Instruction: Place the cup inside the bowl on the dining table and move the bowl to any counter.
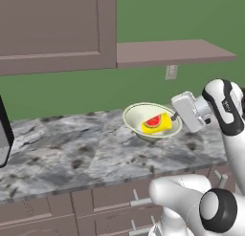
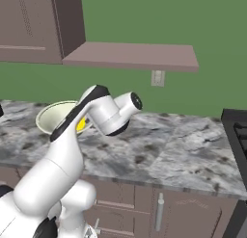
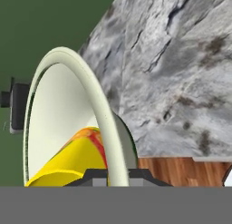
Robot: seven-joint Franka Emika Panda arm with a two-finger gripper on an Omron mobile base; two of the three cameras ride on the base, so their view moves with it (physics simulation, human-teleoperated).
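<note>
The pale cream-green bowl (image 1: 135, 115) is tilted just over the marbled counter (image 1: 72, 154), near the green wall; whether it touches the top I cannot tell. The yellow cup (image 1: 158, 125) with its red patch lies on its side inside it. My gripper (image 1: 176, 116) comes in from the right and is shut on the bowl's right rim. From the right base, the arm covers most of the bowl (image 2: 52, 117) and cup (image 2: 82, 124). In the hand view my gripper (image 3: 115, 175) pinches the bowl's rim (image 3: 97, 105), cup (image 3: 74, 160) to its left. The dining table is out of view.
A brown-mauve wall cabinet (image 1: 52, 29) and a shelf (image 1: 172, 52) hang above the counter, with a wall outlet (image 1: 171, 71) under the shelf. A dark appliance (image 1: 4, 134) stands at the counter's left end. A black stove (image 2: 236, 136) borders it on the right.
</note>
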